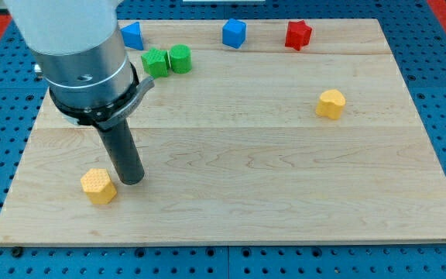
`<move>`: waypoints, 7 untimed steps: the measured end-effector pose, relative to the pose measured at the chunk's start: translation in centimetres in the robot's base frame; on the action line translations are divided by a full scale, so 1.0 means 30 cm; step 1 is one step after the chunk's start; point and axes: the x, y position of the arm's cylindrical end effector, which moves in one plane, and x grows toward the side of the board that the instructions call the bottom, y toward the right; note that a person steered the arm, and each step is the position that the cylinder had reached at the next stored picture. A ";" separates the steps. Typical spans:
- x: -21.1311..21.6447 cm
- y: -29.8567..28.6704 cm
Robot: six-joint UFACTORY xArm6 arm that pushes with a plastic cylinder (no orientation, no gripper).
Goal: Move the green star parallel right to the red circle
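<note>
The green star (156,62) lies near the view's top left of the wooden board (285,170), touching a green round block (180,58) on its right. A red star (298,35) sits at the view's top, right of centre. No red circle shows; the arm's body hides part of the board's top left. My tip (132,180) rests on the board at the view's lower left, well below the green star and just right of a yellow block (98,186).
A blue block (132,35) sits at the view's top left, partly behind the arm. A blue cube (234,33) sits at the top centre. A second yellow block (331,103) lies at the right.
</note>
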 end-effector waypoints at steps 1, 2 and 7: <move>0.047 -0.023; 0.064 -0.202; -0.140 0.134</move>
